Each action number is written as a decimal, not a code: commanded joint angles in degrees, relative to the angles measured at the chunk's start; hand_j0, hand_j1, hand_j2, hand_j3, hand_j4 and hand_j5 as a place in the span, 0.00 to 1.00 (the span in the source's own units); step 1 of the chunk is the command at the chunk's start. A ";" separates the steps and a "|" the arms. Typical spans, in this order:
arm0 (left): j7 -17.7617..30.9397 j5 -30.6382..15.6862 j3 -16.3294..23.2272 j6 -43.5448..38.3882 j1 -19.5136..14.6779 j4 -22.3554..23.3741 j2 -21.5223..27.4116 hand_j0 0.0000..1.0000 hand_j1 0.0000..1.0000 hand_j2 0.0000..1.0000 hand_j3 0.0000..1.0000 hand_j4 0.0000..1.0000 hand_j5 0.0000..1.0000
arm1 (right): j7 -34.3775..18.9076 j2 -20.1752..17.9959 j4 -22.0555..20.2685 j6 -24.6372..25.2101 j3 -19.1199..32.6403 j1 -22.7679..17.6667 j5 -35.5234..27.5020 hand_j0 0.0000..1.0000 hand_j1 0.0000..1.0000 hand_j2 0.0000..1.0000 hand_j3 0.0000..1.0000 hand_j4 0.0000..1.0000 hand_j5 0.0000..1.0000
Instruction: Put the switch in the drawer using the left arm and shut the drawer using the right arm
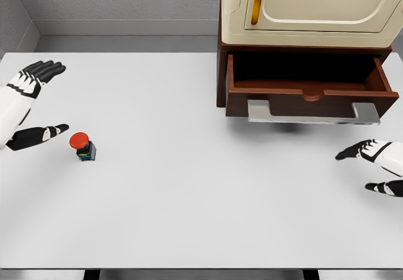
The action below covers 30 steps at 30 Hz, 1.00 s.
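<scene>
Left hand (30,107) sits at the left edge of the frame, with its fingers spread wide and holding nothing. Its long fingers point up and to the right, and its thumb sticks out lower down, toward the switch (83,146). The switch is a small black box with a round red button on top. It stands upright on the white surface (189,185), in the left part of the frame, just beside the thumb tip and a little lower and to the right of it. They do not touch. This hand is much nearer to the switch than the right hand (374,167), which is far off at the right edge, low down, also open and empty. So the left hand looks well placed to grab first, and I think it only needs to go a little down and to the right to close around the switch. The drawer (312,85) is in the upper right of the frame, pulled open, dark and empty inside, with a silver handle (313,112) on its front. It lies well apart from the switch, across the surface, so the carry will be a long one. The right hand is below the drawer front, near enough to push it shut later.
</scene>
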<state>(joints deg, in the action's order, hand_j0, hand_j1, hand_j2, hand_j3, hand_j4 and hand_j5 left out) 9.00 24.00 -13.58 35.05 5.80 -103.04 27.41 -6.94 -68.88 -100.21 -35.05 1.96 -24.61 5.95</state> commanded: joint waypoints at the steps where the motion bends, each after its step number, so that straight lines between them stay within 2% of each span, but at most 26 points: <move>1: -0.03 -0.27 0.13 -0.05 0.00 -0.06 0.01 1.00 1.00 1.00 1.00 1.00 1.00 | 0.09 -0.11 -0.25 0.05 0.06 0.00 -0.24 0.94 0.94 0.94 0.94 0.94 0.94; 3: -0.03 -0.27 0.31 -0.05 -0.09 -0.06 -0.08 1.00 1.00 1.00 1.00 1.00 1.00 | 0.00 -0.20 -0.25 0.05 0.06 0.00 -0.24 0.99 0.99 0.99 0.99 0.99 0.99; 7: -0.65 -2.02 0.22 -0.05 0.61 0.38 -0.87 1.00 1.00 1.00 1.00 1.00 1.00 | 0.00 -0.64 -0.16 0.05 0.06 -0.18 -0.24 1.00 1.00 1.00 1.00 1.00 1.00; 8: -0.65 -5.27 0.92 -0.05 1.93 0.20 -1.05 1.00 1.00 1.00 1.00 1.00 1.00 | 0.09 -0.73 -0.07 0.05 0.06 -0.18 -0.33 1.00 1.00 1.00 1.00 1.00 1.00; 9: -0.65 -10.45 3.82 -0.05 3.60 0.20 -0.43 1.00 1.00 1.00 1.00 1.00 1.00 | 0.18 -0.73 0.01 0.05 0.06 -0.18 -0.33 1.00 1.00 1.00 1.00 1.00 1.00; 10: -0.65 -13.53 6.28 -0.05 3.60 0.03 0.62 1.00 1.00 1.00 1.00 1.00 1.00 | -0.09 -0.81 0.10 0.05 0.06 -0.18 -0.24 1.00 1.00 1.00 1.00 1.00 1.00; 12: -0.65 -17.84 8.22 -0.05 3.69 0.12 3.87 1.00 1.00 1.00 1.00 1.00 1.00 | -0.09 -0.81 0.28 0.05 0.06 -0.62 0.64 1.00 1.00 1.00 1.00 1.00 1.00; 15: -0.65 -28.99 13.14 -0.05 3.60 0.47 9.93 1.00 1.00 1.00 1.00 1.00 1.00 | -0.18 -1.69 0.45 0.05 0.06 -0.70 0.81 1.00 1.00 1.00 1.00 1.00 1.00; 17: -0.56 -32.08 13.32 -0.05 3.87 0.64 10.38 1.00 1.00 1.00 1.00 1.00 1.00 | -0.18 -2.22 0.45 0.05 0.06 -0.70 0.81 1.00 1.00 1.00 1.00 1.00 1.00; 20: -0.12 -32.44 14.81 -0.05 4.13 0.73 10.20 1.00 1.00 1.00 1.00 1.00 1.00 | -0.09 -2.05 0.19 0.05 0.06 -0.79 0.73 0.97 0.97 0.97 0.97 0.97 0.97; 22: -0.12 -34.18 16.74 -0.05 3.78 0.73 9.94 1.00 1.00 1.00 1.00 1.00 1.00 | -0.09 -1.96 0.01 0.05 0.15 -0.79 0.73 0.83 0.83 0.83 0.83 0.83 0.83; 25: 0.41 -35.69 17.80 -0.05 3.43 0.82 9.85 1.00 1.00 1.00 1.00 1.00 1.00 | -0.18 -1.78 -0.07 0.05 0.94 -0.79 0.81 0.83 0.83 0.83 0.83 0.83 0.83; 27: 3.04 -41.57 18.59 -2.70 3.34 0.99 9.94 1.00 1.00 1.00 1.00 1.00 1.00 | -0.18 -1.78 -0.34 0.05 1.03 -0.79 0.90 0.79 0.79 0.79 0.79 0.79 0.79; 30: 3.48 -41.58 18.50 -11.05 2.90 1.70 9.94 1.00 1.00 1.00 1.00 1.00 1.00 | -0.18 -2.31 -0.95 0.05 1.03 -0.70 0.73 0.76 0.76 0.76 0.76 0.76 0.76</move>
<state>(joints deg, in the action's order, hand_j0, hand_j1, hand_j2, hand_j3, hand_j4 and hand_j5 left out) 11.77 -15.83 4.56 28.09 8.61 -101.64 37.27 -7.14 -70.90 -100.85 -35.04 2.85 -25.31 7.12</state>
